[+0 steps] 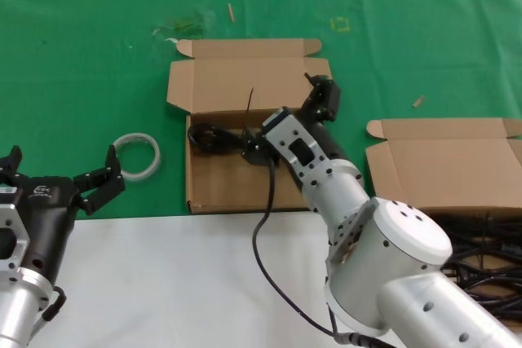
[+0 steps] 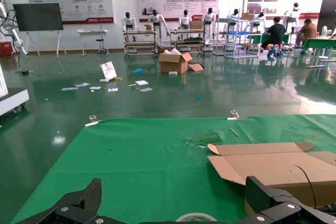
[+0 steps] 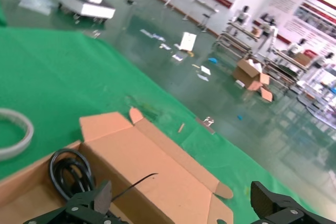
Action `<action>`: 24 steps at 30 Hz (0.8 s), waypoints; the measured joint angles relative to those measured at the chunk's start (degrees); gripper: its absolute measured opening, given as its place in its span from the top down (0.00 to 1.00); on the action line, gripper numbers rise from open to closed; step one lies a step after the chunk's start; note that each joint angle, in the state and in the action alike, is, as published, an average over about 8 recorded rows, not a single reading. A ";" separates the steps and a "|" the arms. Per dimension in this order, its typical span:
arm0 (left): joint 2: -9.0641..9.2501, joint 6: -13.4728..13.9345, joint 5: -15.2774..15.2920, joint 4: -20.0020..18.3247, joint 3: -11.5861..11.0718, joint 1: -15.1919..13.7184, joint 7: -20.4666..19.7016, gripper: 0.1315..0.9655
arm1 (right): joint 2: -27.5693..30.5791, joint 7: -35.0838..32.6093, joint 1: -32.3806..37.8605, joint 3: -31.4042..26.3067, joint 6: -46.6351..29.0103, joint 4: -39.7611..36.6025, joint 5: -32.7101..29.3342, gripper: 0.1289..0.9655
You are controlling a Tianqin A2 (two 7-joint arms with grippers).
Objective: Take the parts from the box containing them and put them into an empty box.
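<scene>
The left gripper (image 1: 61,170) hovers fairly high at the near left over the green cloth near the white strip of the surface, its black jaws spread wide and holding nothing. Just beyond it a white translucent ring (image 1: 137,155), smooth and round, lies flat on the green cloth (image 1: 81,63), a matt felt-like cover pinned at the far edge by metal clips.

In the middle stands a shallow box (image 1: 232,189) of brown corrugated cardboard, its plain lid (image 1: 245,79) thrown back with rounded corner tabs. One cable (image 1: 214,136), a thin glossy black coil, lies in the far left corner of this box; the right wrist view shows it looped against the wall (image 3: 71,171).

The right gripper (image 1: 320,94) reaches over the far right corner of the same box, its black jaws apart and gripping nothing, with the coil just to the left of them. The arm's grey and white links lie across the box, hiding its right half, and the arm's own black lead hangs over the near wall.

At the right sits a second cardboard box (image 1: 444,173) with its lid raised, and a tangled heap of black cables (image 1: 485,262) lies in its tray, partly behind the arm. Small wood-coloured scraps (image 1: 418,102) dot the cloth.
</scene>
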 joint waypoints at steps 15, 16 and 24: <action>0.00 0.00 0.00 0.00 0.00 0.00 0.03 0.00 | 0.00 17.24 -8.37 9.90 -6.19 5.68 -10.95 0.00; 0.00 0.00 0.00 0.00 0.00 0.00 0.02 0.00 | 0.00 18.40 -8.93 10.56 -6.61 6.06 -11.69 0.00; 0.00 0.00 -0.01 0.00 0.00 0.00 0.01 0.00 | 0.00 27.55 -13.40 15.81 -9.90 9.07 -17.50 0.00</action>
